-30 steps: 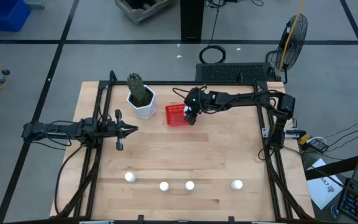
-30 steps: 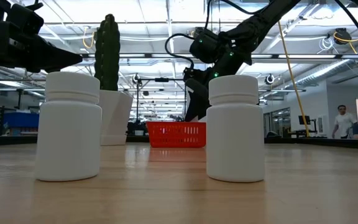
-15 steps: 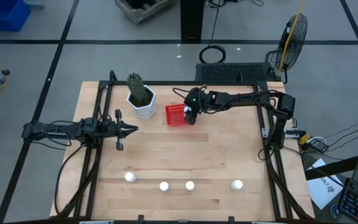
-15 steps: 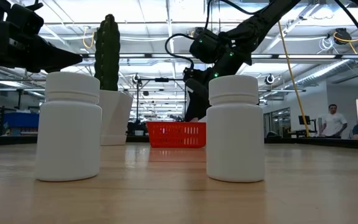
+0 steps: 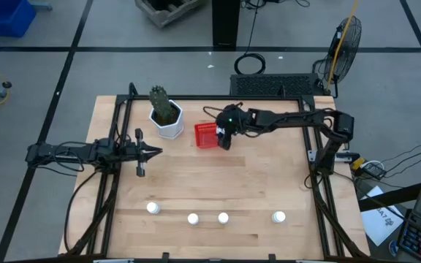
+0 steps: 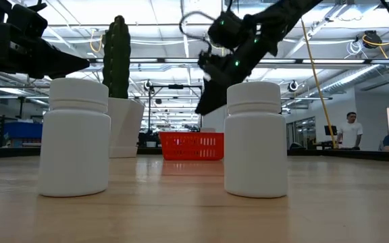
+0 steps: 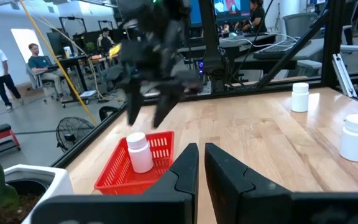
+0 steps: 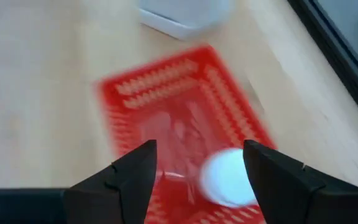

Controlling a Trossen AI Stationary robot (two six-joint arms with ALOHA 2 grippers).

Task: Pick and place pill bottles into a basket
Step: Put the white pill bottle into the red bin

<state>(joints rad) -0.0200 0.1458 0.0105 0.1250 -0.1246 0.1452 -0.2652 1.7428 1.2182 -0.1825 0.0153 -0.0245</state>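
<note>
While above basket (image 5: pixel 206 135), right gripper (image 5: pixel 224 136) gapes.

The table (image 5: pixel 262 183) was a light wooden top edged by a black frame. Near its far edge stood a white hexagonal pot (image 5: pixel 169 122) with a green cactus, and just beside it the red mesh basket (image 5: pixel 206 134) — both directly on the wood. Along the near edge four pill bottles (image 5: pixel 153 208) stood upright in a loose row, each well apart from the next; the low view showed two of them close up — white bodies, round white caps.
</note>
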